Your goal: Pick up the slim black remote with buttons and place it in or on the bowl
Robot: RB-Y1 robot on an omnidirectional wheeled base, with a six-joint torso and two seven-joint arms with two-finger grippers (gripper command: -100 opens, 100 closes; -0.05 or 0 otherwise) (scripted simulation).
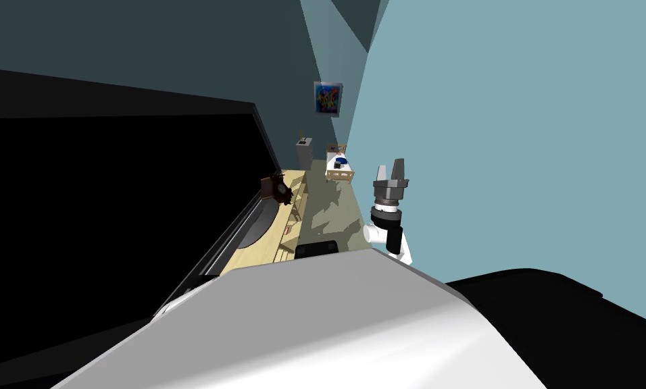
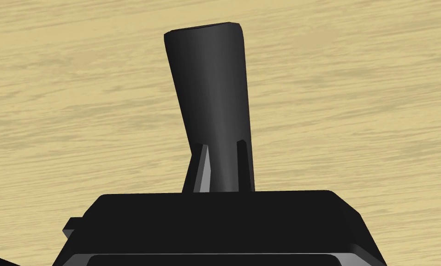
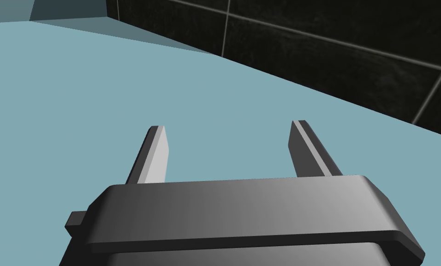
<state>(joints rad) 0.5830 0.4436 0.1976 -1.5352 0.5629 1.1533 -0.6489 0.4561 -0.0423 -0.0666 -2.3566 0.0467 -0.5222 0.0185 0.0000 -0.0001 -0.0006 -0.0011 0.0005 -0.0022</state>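
In the head view, a long pale wooden surface [image 1: 257,251] runs away along the left side. A big black slab [image 1: 180,202] leans over its near edge, and there is a black area beyond that. A small dark brownish shape [image 1: 278,188] sits above the far part of the surface, and I cannot tell what it is. On the right, the right gripper [image 1: 390,169] is raised beside the light blue wall [image 1: 517,135], well apart from the surface, with its jaws apart. Far down the floor stand a small grey cabinet [image 1: 304,152] and a low wooden frame [image 1: 340,175] with something blue and white in it, too small to make out. A bright picture [image 1: 328,98] hangs on the end wall above them.

In the left wrist view, the left gripper [image 2: 223,145] has its jaws clamped on the remote [image 2: 210,83]. The remote is a slim black bar that stands out from between the jaws and tilts a little to one side. The jaws press the sides of its lower end, and the face that shows is plain, with no buttons to be seen. The grained wooden surface [image 2: 76,92] lies behind it, and I cannot tell whether the remote's far end touches the wood.

In the right wrist view, the right gripper [image 3: 229,127] has its jaws wide apart with nothing between them. They point at the light blue wall [image 3: 76,92], and a dark tiled plane [image 3: 330,60] meets that wall beyond.
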